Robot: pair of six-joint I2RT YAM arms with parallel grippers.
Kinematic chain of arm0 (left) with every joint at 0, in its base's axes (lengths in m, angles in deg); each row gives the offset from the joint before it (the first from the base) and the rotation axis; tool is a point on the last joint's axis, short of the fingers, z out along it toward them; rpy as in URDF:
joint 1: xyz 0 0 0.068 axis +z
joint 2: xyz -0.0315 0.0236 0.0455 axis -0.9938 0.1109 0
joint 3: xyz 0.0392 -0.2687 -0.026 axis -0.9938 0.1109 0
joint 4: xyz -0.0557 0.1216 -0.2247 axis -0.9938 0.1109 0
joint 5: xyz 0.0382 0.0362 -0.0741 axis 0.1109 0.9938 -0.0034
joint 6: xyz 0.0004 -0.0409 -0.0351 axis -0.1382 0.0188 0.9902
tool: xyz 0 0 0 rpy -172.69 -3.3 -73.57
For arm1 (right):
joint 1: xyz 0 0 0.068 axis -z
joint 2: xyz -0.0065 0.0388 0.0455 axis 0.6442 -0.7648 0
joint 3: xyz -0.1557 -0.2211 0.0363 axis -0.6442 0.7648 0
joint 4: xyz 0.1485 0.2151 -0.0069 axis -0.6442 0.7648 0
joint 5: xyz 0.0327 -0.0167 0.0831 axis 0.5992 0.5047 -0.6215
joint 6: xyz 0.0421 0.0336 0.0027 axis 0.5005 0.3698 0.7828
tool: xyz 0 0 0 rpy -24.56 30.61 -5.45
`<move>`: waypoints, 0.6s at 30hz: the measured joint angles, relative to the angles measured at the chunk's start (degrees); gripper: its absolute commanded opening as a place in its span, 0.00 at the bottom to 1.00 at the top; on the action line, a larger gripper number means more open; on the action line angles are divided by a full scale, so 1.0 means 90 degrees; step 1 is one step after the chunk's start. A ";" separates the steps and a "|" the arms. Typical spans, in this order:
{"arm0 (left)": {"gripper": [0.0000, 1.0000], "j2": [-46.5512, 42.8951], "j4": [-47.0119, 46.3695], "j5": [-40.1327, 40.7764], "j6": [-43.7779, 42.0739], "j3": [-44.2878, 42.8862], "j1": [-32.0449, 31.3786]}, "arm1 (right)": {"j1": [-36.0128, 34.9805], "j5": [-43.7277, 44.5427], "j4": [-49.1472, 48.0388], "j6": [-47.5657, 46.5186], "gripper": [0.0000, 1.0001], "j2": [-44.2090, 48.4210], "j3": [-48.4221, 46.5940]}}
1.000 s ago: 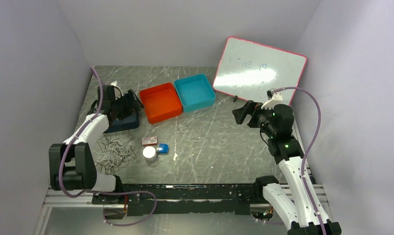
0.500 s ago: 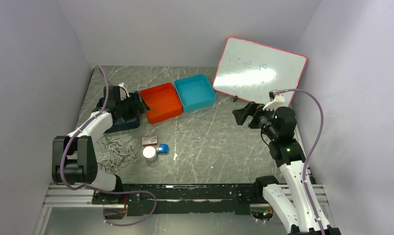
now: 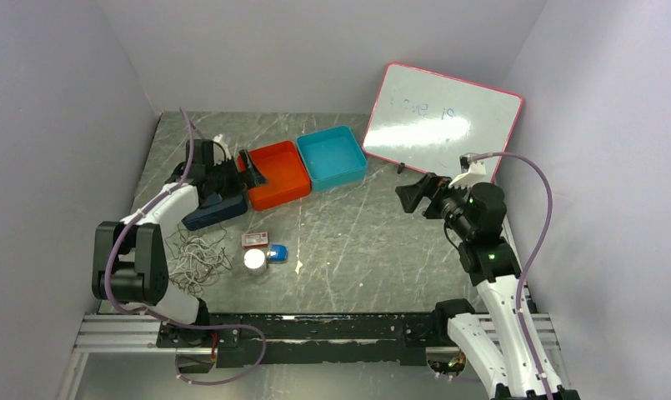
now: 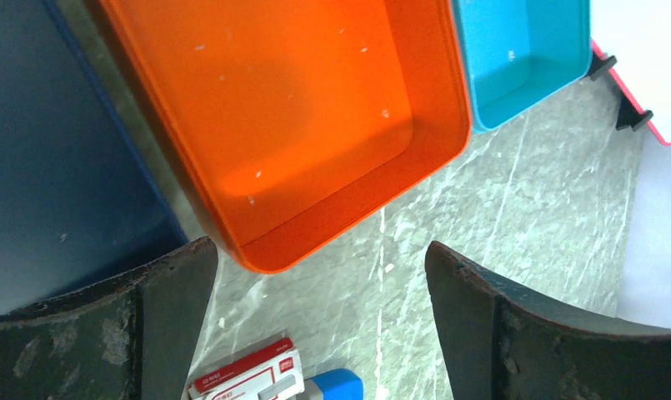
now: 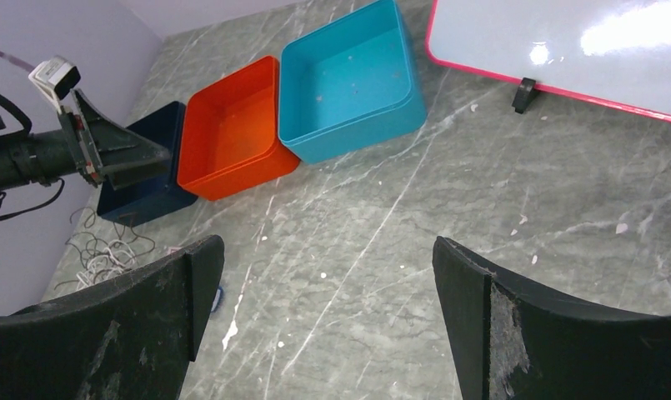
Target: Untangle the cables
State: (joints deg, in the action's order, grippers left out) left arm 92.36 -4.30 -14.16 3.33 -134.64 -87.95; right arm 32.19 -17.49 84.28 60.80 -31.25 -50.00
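We are probably only starting. Our left jaws and right jaws are hanging open, empty. The cables [image 3: 197, 254] are lying tangled on the surface [image 3: 357, 250], near left; next we are needing to reach them.

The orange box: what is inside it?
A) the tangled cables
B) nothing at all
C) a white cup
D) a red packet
B: the orange box shows only its bare floor, while the cables lie in a heap out on the table.
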 measured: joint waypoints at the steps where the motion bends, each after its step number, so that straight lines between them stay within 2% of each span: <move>1: 1.00 0.0029 0.0000 -0.0044 -0.0002 -0.0075 -0.0029 | 0.0000 -0.0007 0.0000 0.0015 1.00 0.0002 0.0000; 13: 0.99 0.0075 -0.0029 -0.0277 -0.0095 -0.0313 -0.0146 | 0.0000 -0.0051 0.0010 0.0083 1.00 0.0063 0.0002; 18: 0.99 -0.0357 0.0117 0.0189 -0.0141 -0.0296 -0.0163 | 0.0000 -0.0046 0.0007 0.0083 1.00 0.0097 0.0002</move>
State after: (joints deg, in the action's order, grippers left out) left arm 89.15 -3.25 -12.45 2.06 -137.30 -89.41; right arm 32.19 -17.91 84.34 61.54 -30.37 -49.97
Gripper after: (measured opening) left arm 0.994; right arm 0.997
